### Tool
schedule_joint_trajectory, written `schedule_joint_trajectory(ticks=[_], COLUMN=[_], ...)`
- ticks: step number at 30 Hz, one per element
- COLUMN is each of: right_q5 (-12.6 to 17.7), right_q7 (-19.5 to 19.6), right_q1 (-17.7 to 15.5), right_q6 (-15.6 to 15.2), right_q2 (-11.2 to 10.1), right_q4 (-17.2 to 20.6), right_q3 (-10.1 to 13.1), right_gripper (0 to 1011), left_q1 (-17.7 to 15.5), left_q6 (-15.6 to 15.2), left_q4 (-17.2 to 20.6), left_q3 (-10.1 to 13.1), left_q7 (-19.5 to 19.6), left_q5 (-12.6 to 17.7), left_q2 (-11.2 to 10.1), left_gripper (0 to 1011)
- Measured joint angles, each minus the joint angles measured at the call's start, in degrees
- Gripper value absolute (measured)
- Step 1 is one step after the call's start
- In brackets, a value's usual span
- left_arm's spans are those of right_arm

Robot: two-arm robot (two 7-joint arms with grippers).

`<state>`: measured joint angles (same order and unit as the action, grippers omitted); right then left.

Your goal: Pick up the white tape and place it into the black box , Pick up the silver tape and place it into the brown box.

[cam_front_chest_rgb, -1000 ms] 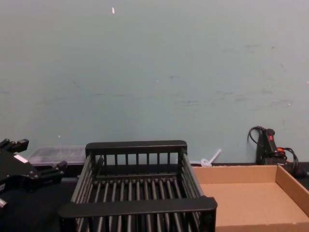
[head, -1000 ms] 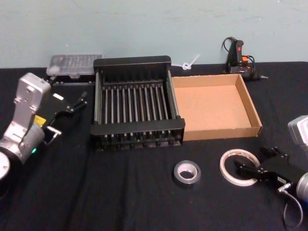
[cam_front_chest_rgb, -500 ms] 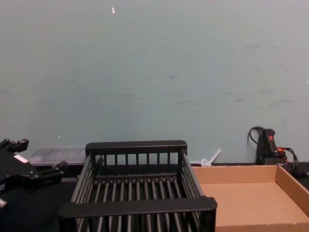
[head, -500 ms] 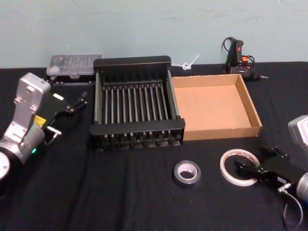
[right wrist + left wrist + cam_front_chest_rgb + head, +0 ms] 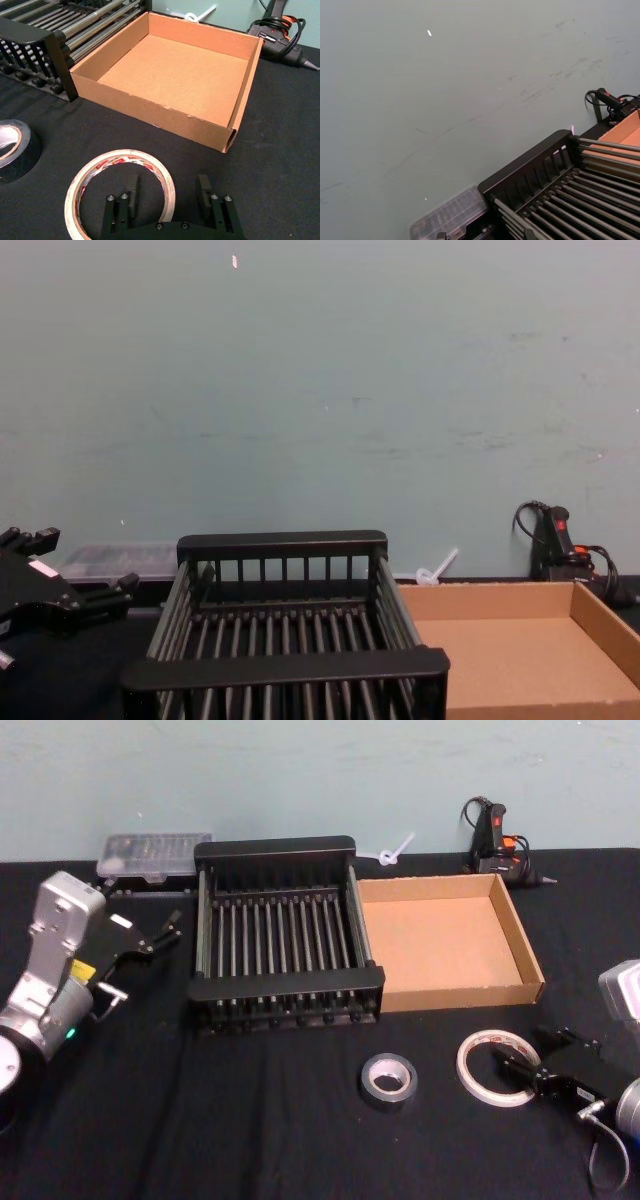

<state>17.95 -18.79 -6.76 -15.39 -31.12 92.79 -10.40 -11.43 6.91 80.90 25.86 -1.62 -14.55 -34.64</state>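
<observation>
White tape (image 5: 496,1066) lies flat on the black table (image 5: 250,1120), near right, in front of the brown box (image 5: 527,952). Right gripper (image 5: 167,192) is low at it, fingers apart, straddling the roll's right rim. Roll looks light, thin and stiff: pinch across the rim wall. Silver tape (image 5: 388,1081) lies just left. Black box (image 5: 284,848) sits centre-left. Left gripper (image 5: 160,934) is parked far left, fingers apart.

Workshop or lab bench, black cloth-covered table (image 5: 250,1120), bare teal wall (image 5: 320,390), glue gun (image 5: 495,840)
</observation>
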Motion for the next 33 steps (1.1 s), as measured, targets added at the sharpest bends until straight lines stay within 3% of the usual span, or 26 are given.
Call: schedule_joint_trajectory(ticks=[2,4,17,22,33], right_q5=[0.0,0.0,0.0,0.0,0.0], right_q7=[0.0,0.0,0.0,0.0,0.0], right_q1=[0.0,0.0,0.0,0.0,0.0], right_q6=[0.0,0.0,0.0,0.0,0.0], right_q2=[0.0,0.0,0.0,0.0,0.0], right_q4=[0.0,0.0,0.0,0.0,0.0], right_q3=[0.0,0.0,0.0,0.0,0.0], right_gripper=[687,677,222,101,96], left_q1=[0.0,0.0,0.0,0.0,0.0], left_q6=[0.0,0.0,0.0,0.0,0.0], left_q4=[0.0,0.0,0.0,0.0,0.0], left_q3=[0.0,0.0,0.0,0.0,0.0], left_q7=[0.0,0.0,0.0,0.0,0.0], left_q5=[0.0,0.0,0.0,0.0,0.0], left_q2=[0.0,0.0,0.0,0.0,0.0], left_gripper=[1001,1001,1001,1001,1001])
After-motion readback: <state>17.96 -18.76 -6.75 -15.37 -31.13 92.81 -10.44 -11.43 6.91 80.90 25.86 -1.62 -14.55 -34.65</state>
